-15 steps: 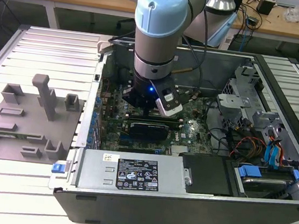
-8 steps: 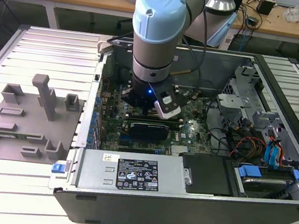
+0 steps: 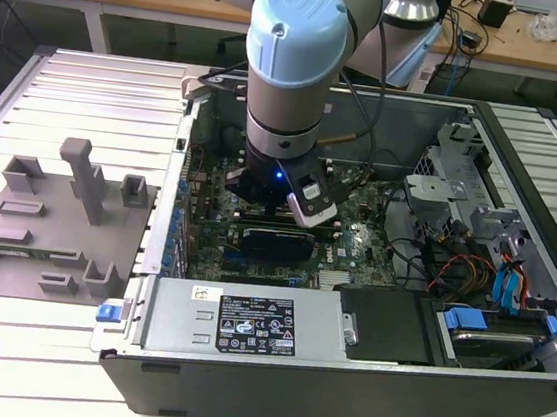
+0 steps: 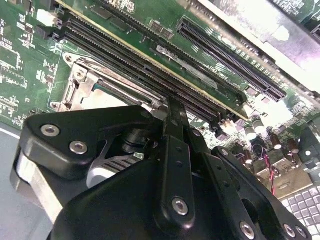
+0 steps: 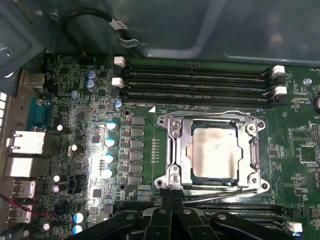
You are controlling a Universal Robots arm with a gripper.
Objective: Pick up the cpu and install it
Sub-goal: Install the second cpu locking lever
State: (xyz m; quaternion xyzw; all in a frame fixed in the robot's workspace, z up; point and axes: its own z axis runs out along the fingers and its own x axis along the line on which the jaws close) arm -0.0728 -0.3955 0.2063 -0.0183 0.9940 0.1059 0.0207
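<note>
The cpu, a flat square chip with a silvery top, lies inside the metal-rimmed socket frame on the green motherboard, a little askew in its opening. My gripper hovers just beside the frame's edge, over the retaining levers. Its black fingers are drawn together to a narrow tip with nothing between them. In the second wrist view the same tip points at the socket frame, close to the memory slots. In the exterior view the arm's wrist reaches down into the open computer case.
Rows of memory slots run along two opposite sides of the socket, with capacitors and rear ports on another. In the case, a power supply sits at the front and a drive cage with blue cables at the exterior view's right. A grey fixture plate lies at its left.
</note>
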